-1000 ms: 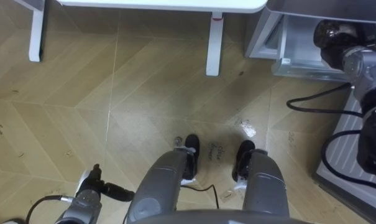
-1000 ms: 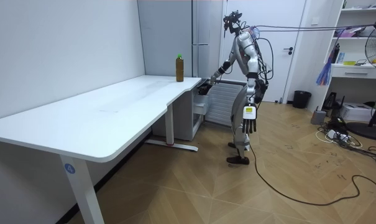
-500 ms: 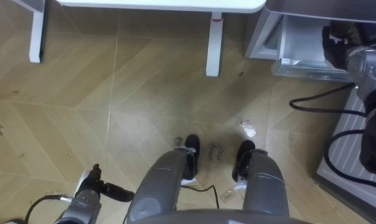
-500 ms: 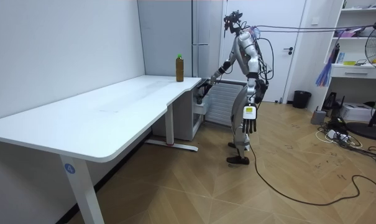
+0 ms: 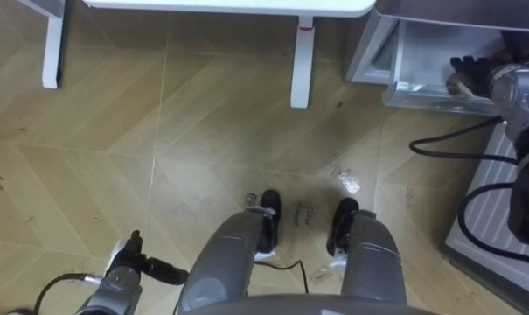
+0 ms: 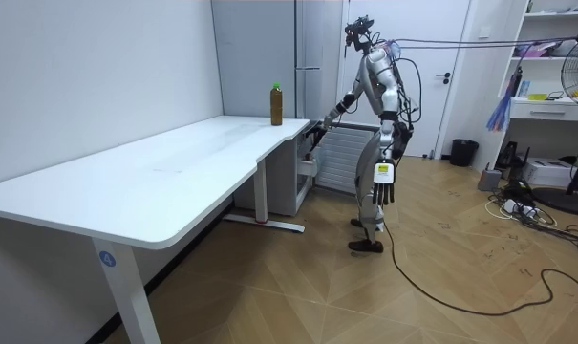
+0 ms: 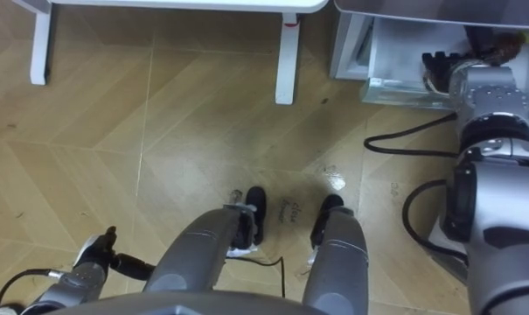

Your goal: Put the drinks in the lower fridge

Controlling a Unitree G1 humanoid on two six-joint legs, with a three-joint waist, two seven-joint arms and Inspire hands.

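- My right hand is at the front edge of the open lower fridge. Its fingers are closed around a brownish item.
- My left hand hangs beside my hip, on the side away from the fridge. Its fingers are slack and it carries nothing.
- One drink, a brownish bottle, stands upright on the white desk, at the corner nearest to the fridge.
- I judge that the main part is under way: the fridge is open, and my right hand is putting the brownish item in.
- The inside of the fridge is partly cut off by the picture edge and partly covered by my arm. I cannot say whether any drink already lies there.
- In the room view my right hand is a small dark shape before the fridge, too small to read.
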